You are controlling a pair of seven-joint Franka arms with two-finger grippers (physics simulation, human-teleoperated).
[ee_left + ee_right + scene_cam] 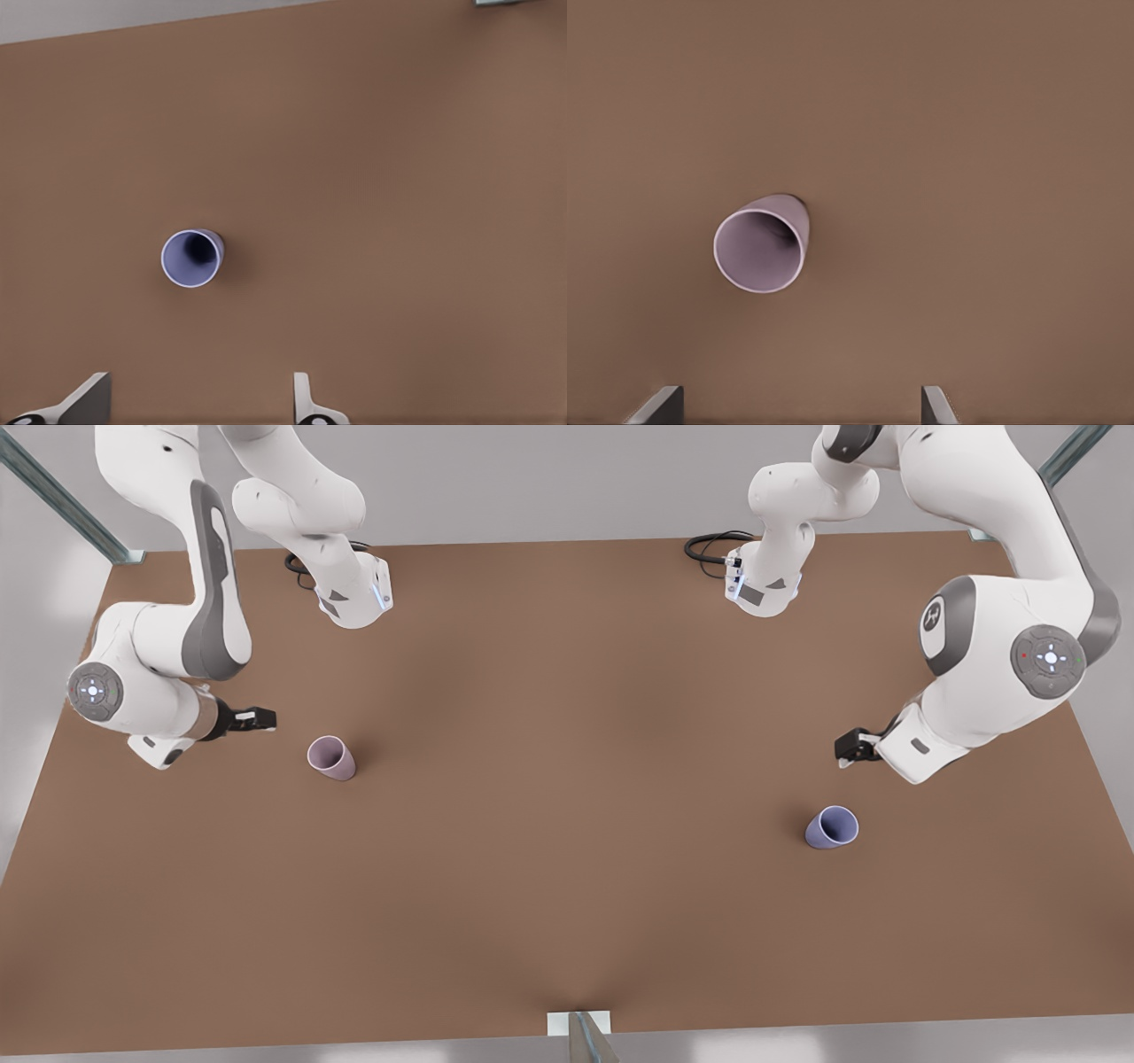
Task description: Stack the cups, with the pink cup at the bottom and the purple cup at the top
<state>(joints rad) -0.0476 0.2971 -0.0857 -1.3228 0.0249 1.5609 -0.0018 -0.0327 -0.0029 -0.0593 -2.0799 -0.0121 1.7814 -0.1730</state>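
The pink cup [331,758] stands upright, mouth up, on the brown table toward the front view's left. My right gripper [257,718] hovers above the table just left of it, open, with the pink cup [762,243] ahead of its empty fingertips [660,405]. The purple cup [832,827] stands upright toward the front view's right. My left gripper [852,746] hangs a little behind and above it, open and empty, and the purple cup [191,258] lies just beyond its fingertips [89,398]. The two cups are far apart.
The brown table [567,886] stretches wide between the cups. Both arm bases [354,593] [762,584] with black cables sit at the back edge. A small bracket [580,1026] juts up at the middle of the front edge.
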